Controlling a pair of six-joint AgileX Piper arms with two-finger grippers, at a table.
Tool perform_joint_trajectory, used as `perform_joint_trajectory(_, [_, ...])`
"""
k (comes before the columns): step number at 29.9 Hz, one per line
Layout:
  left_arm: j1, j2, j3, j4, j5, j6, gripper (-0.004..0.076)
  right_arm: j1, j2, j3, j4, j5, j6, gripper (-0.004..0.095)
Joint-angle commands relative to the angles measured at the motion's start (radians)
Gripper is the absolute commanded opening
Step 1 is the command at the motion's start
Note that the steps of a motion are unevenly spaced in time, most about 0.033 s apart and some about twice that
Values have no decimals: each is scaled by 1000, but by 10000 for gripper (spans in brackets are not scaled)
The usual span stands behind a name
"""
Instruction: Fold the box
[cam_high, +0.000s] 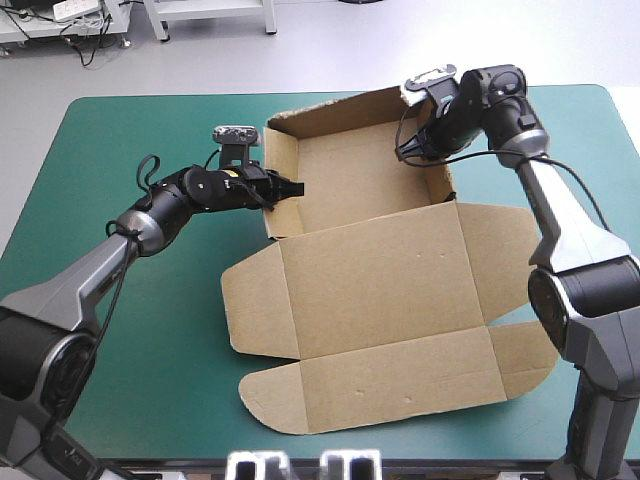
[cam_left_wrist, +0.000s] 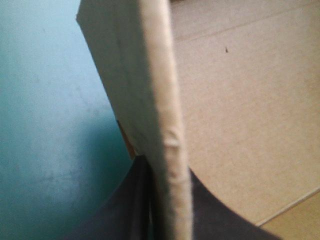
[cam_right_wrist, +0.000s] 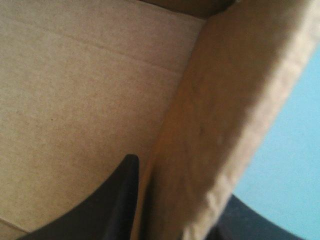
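Teal-green cover lies over the whole table (cam_high: 140, 330), and the brown box (cam_high: 385, 330) sits in the middle of it, with its far end close to the far edge. The box is the biggest thing on the table, and it is only half made. The far part is an open tray (cam_high: 350, 165) with its walls standing up. The near part is the lid (cam_high: 380, 270), which lies flat on the cover with its flaps spread out. So the box is long from the far edge of the table to the near edge. The tray end is far away and the lid end points back at the robot. It is turned just a little, not quite square with the table, and the open side of the tray faces up. The left gripper (cam_high: 287, 187) comes in from the side and pinches the left wall (cam_high: 280, 150), with the board squeezed tight between its black fingers. The right gripper (cam_high: 413, 150) does the same to the right wall (cam_high: 441, 185). One finger is inside the tray and the other is outside, nearly closed on the board. I think they hold on like this so the two side walls do not flop down. A grip on both sides should also let the arms move the box.
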Motion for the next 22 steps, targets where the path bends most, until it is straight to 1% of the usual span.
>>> perform_joint_trajectory(1, [-44, 19, -111, -88, 91, -28, -10, 87, -4, -17, 127, -27, 39, -23])
perform_joint_trajectory(4, [-44, 79, -174, 51, 173, -150, -10, 108, 25, -17, 125, -27, 67, -23])
perform_joint_trajectory(7, [-51, 117, -251, 279, 281, -314, -10, 118, 45, -17, 132, -27, 98, -23])
perform_joint_trajectory(9, [-66, 129, -299, 453, 348, -419, -10, 118, 60, -17, 154, -27, 103, -23])
perform_joint_trajectory(11, [-72, 140, -363, 549, 424, -488, -10, 120, 75, -19, 181, -29, 120, -23])
perform_joint_trajectory(14, [-72, 168, -458, 583, 532, -502, -10, 121, 83, -19, 210, -29, 128, -23])
perform_joint_trajectory(18, [-72, 227, -602, 649, 698, -500, -10, 121, 83, -19, 188, 0, 128, -23])
perform_joint_trajectory(20, [-72, 252, -637, 649, 752, -495, -10, 121, 87, -19, 157, 23, 130, -23])
perform_joint_trajectory(22, [-74, 269, -644, 643, 773, -493, -10, 121, 92, -19, 136, 45, 135, -23])
